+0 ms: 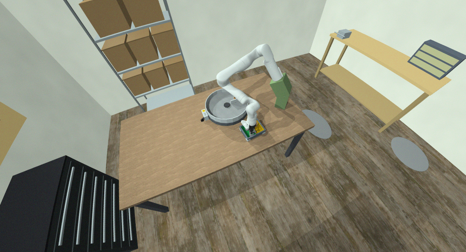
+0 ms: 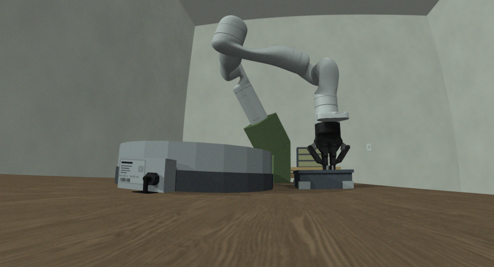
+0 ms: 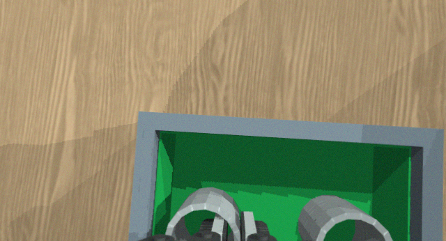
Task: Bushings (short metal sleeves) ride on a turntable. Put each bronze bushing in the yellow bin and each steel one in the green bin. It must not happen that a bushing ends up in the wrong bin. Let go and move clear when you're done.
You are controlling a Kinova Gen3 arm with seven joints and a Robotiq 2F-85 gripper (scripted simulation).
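In the wrist view, the green bin (image 1: 245,132) (image 3: 272,161) has one steel bushing (image 3: 325,211) at right; at left, the gripper (image 1: 251,132) (image 2: 329,167) (image 3: 233,228) is pinching another steel bushing (image 3: 210,198) by its wall. The yellow bin (image 1: 260,127), its contents unclear, is right of green in the top view.

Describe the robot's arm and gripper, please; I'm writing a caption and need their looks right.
The arm is smooth whitish grey, with rounded, tube-like sections and thin dark seam lines around its joints. The gripper is black, with two slim, angular, linked jaws and small grey parts at their sides. No loose cable or sleeve shows on either.
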